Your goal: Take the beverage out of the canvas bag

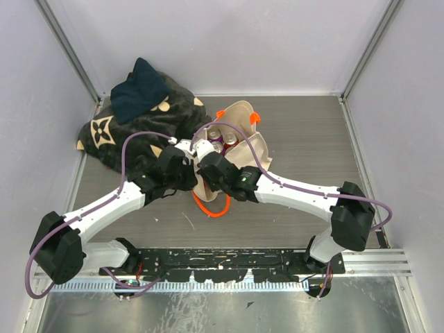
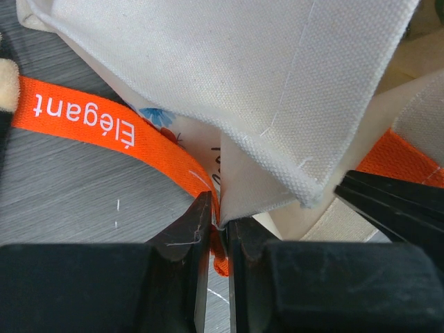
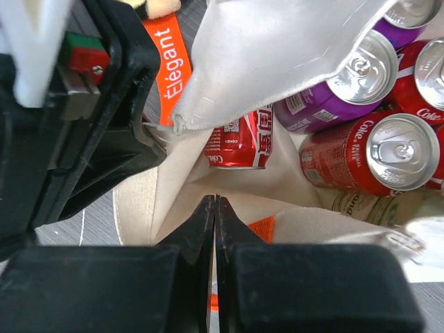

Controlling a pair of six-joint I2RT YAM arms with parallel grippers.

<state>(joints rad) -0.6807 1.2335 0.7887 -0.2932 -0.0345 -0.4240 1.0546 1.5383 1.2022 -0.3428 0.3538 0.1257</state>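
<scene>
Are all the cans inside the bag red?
No, the right wrist view shows a purple can lying among the red cans in the bag.

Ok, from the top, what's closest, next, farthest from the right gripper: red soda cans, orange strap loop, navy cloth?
1. Red soda cans, inside the beige canvas bag.
2. Orange strap loop, lower in view, below the bag.
3. Navy cloth, far upper left.

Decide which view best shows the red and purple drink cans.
Right wrist: the red and purple drink cans appear close up, labels and tops clear. Top external shows only small tops inside the beige canvas bag. Left wrist shows none, only canvas and an orange fabric strap.
</scene>
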